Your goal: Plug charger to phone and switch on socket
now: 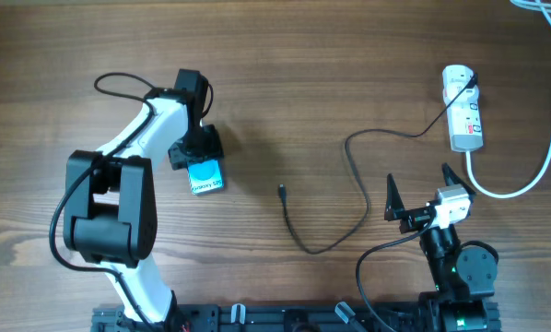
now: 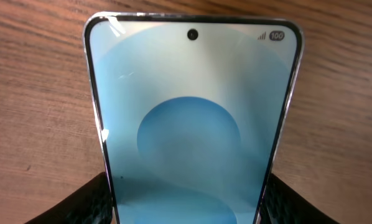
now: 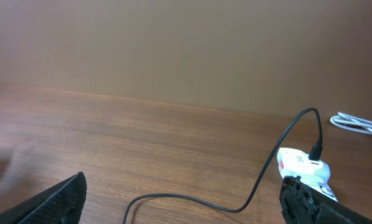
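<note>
The phone (image 1: 206,175) lies flat on the wooden table, teal-blue screen up. My left gripper (image 1: 196,150) sits over its far end, and in the left wrist view (image 2: 186,202) both fingers press against the sides of the phone (image 2: 189,93). The charger, a thin black cable (image 1: 363,198), runs from the white socket (image 1: 463,109) at the far right to a free connector tip (image 1: 282,191) lying mid-table. My right gripper (image 1: 421,189) is open and empty near the front edge. Its view shows the cable (image 3: 260,186) and the socket (image 3: 301,163).
A thick white cord (image 1: 533,180) loops from the socket toward the table's right edge and back corner; it also shows in the right wrist view (image 3: 360,124). The left arm's own black cable arcs at the far left (image 1: 119,81).
</note>
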